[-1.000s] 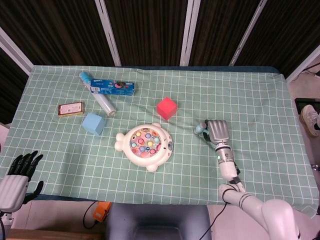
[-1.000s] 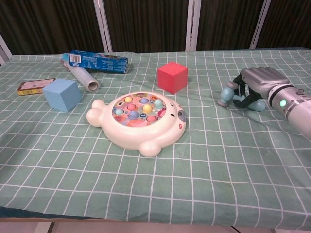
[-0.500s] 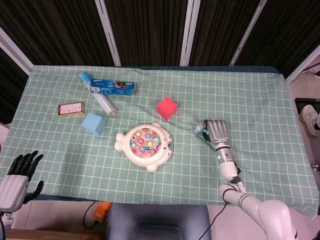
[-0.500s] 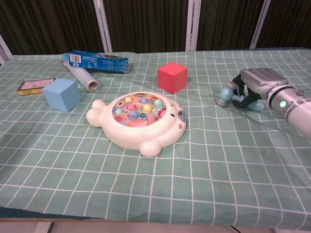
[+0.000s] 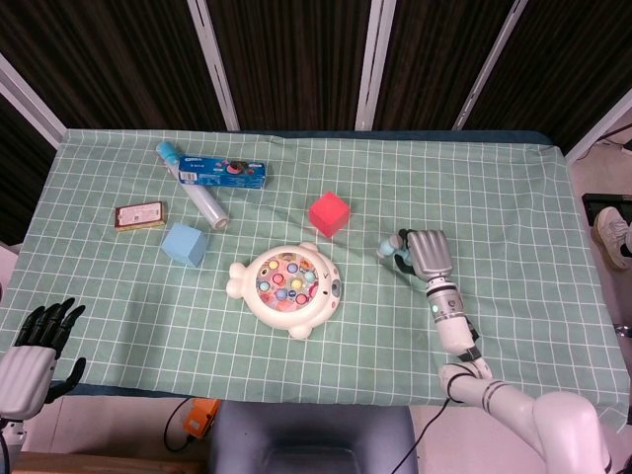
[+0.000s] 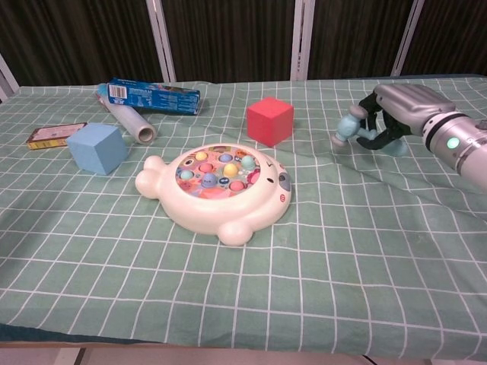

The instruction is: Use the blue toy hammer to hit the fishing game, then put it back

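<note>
Right hand (image 6: 402, 109) grips one blue toy hammer (image 6: 358, 130) (lifted); one fishing game (image 6: 217, 187); two cubes.

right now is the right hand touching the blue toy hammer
Touching. The chest view shows the right hand gripping the blue toy hammer, its fingers wrapped around the handle.

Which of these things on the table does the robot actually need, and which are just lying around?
Needed: blue toy hammer, held in the right hand; fishing game.

Lying about: red cube, blue cube, blue box, clear roll, small flat box.
</note>
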You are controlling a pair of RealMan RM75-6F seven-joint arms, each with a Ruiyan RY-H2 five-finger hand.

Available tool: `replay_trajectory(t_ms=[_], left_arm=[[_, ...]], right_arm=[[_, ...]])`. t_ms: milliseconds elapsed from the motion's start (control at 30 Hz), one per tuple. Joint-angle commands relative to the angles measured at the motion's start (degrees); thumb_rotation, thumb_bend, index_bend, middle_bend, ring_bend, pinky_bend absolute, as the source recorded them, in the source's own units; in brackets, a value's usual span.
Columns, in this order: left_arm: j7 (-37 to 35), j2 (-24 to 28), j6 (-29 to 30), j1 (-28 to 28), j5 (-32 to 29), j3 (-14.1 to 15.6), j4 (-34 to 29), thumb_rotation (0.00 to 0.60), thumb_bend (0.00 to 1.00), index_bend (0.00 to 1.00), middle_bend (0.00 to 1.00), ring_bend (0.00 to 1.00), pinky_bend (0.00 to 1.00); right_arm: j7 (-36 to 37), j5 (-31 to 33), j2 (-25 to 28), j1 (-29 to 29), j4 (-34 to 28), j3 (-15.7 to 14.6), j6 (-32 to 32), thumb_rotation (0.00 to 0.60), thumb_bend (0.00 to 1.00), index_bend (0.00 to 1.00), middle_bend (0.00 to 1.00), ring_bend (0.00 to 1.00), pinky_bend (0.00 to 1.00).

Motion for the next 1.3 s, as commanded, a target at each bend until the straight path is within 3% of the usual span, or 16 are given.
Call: replay_trajectory(t_ms=[33, 300, 533, 933, 1200, 1300], left_arm=[[0.02, -0.01, -0.05, -0.04, 0.07, 0.02, -0.04, 0.600, 0.42, 0.00, 0.00, 0.00, 0.07], [-0.71, 0.27, -0.09, -0.12, 0.22, 0.05, 0.04, 0.600, 0.42, 0.00, 0.00, 0.00, 0.07], [-2.00, 0.77, 1.00, 0.34, 0.82, 0.21, 0.25, 0.600, 0.42, 0.00, 0.00, 0.00, 0.07], [-4.11, 1.31, 1.86, 0.63, 1.34, 0.27, 0.85, 0.600, 0.42, 0.00, 0.00, 0.00, 0.07], [-4.49, 1.42, 1.94, 0.69, 1.51, 0.36, 0.95, 0.600, 0.42, 0.00, 0.00, 0.00, 0.07], [-4.59, 1.47, 2.07, 0.74, 1.84, 0.50, 0.93, 0.600, 0.42, 0.00, 0.00, 0.00, 0.07]], right_arm=[[-3.71, -1.46, 6.08, -1.34, -11.01, 0.15, 3.38, 0.600, 0.55, 1.00, 0.75, 0.77, 0.82], [-20.17, -3.62, 14.90, -0.06, -35.19, -1.20, 5.07, 0.600, 0.55, 1.00, 0.75, 0.77, 0.82], [-35.76, 3.89, 14.97, 4.37, -46.72, 0.21, 3.05, 0.600, 0.55, 1.00, 0.75, 0.77, 0.82], [-62.19, 23.30, 8.16, 16.99, -48.85, 1.81, 5.78, 0.600, 0.54, 1.00, 0.75, 0.77, 0.81], [-64.90, 25.67, 5.95, 19.63, -47.89, 0.89, 7.53, 0.600, 0.54, 1.00, 0.75, 0.76, 0.81], [-65.21, 26.50, 2.81, 21.13, -43.69, -0.22, 8.10, 0.600, 0.54, 1.00, 0.75, 0.76, 0.81]])
